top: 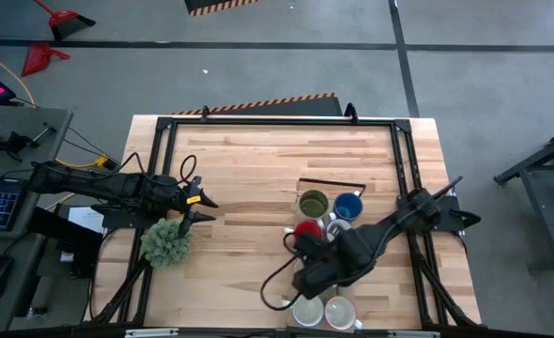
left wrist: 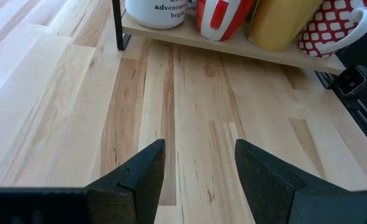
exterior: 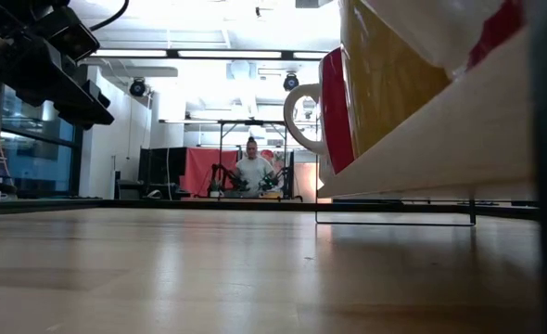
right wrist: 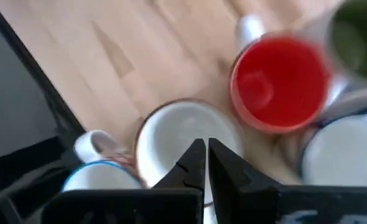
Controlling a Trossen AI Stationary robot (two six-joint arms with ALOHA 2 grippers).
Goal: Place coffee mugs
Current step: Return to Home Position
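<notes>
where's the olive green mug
In the high view the olive green mug sits right of centre, left of the blue mug, with the red mug just below it in the picture.

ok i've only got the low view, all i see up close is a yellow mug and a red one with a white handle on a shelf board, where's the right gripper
observer: the right gripper hangs right over a white mug, fingers shut with nothing in them.
operator: and the left one
observer: the left gripper is open over bare table, pointing toward the shelf.
operator: anything near that arm
observer: a bushy green plant stands on the table close beside the left gripper.
</notes>
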